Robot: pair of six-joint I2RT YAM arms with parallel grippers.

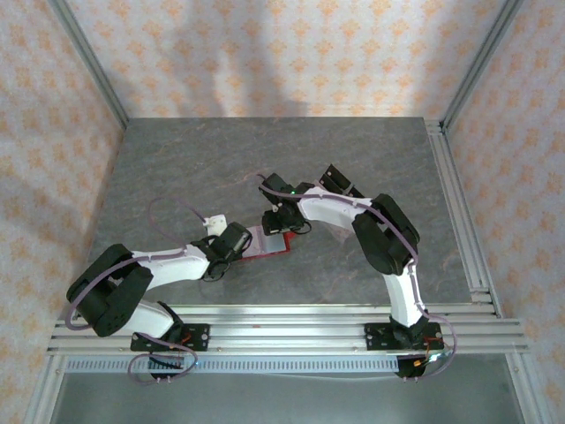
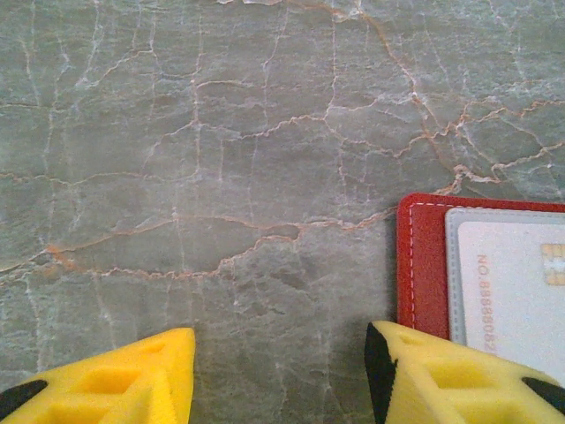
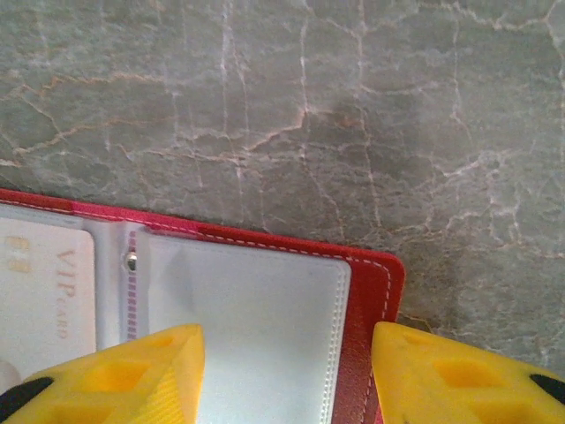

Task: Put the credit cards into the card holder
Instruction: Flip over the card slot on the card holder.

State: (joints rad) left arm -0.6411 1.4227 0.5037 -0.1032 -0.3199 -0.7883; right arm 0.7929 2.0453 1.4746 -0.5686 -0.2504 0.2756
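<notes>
**A:** Start at the lower left of the overhead view. How does the left gripper (image 1: 240,247) stand?

**B:** It sits low over the grey marble table (image 1: 203,168), just left of the red card holder (image 1: 275,242). The holder lies open near the middle of the frame. In the left wrist view the yellow fingers (image 2: 115,384) are apart at the bottom edge, with bare table between them.

**A:** Where is the holder in that view?

**B:** It is at the right edge, with its red corner just beside the right-hand finger. A pale credit card (image 2: 512,291) with a printed number lies inside it.

**A:** And further right?

**B:** The right gripper (image 1: 281,223) hangs over the holder's upper side in the overhead view. Its wrist view shows the jaws apart as well. One finger (image 3: 115,380) is at lower left, over a clear sleeve (image 3: 256,327). The other is at lower right, past the red edge.

**A:** Is it touching the sleeve?

**B:** I cannot tell.

**A:** What else is in the right wrist view?

**B:** There is a small snap (image 3: 131,260) on the spine. Left of it a VIP card (image 3: 44,291) is tucked in. I cannot tell whether it is the same card as the numbered one.
</notes>
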